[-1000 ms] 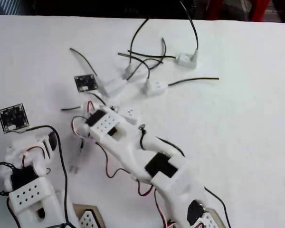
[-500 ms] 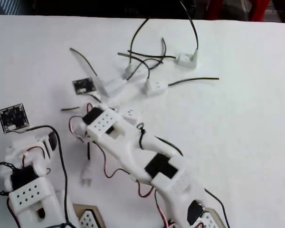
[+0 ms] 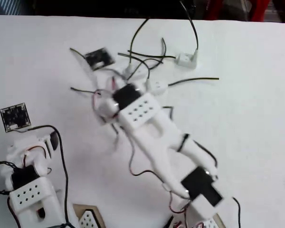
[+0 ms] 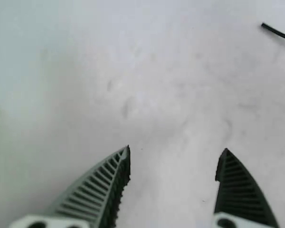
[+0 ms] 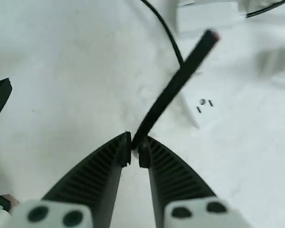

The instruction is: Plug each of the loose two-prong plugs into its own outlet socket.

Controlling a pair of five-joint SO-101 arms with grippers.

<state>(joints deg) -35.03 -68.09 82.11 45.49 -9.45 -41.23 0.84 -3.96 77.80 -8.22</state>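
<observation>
Right wrist view: right end effector (image 5: 135,142) pinching a black cord (image 5: 180,78); left wrist view: left end effector (image 4: 175,150) spread wide

We see a white left arm (image 3: 31,194) and right arm (image 3: 152,128), with dotted plates, black servo blocks, and loose red and black wires behind each gripper. The left gripper (image 4: 173,152) and right gripper (image 5: 135,142) carry ribbed, tapered dark fingers (image 5: 104,166) with round screw holes at their bases.

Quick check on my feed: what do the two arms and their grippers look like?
The left arm and right arm have white shells with hole-dotted plates, black motor blocks, and loose red and black wires. The left gripper and right gripper are dark, ribbed and tapered to points, on pale bases.
</observation>
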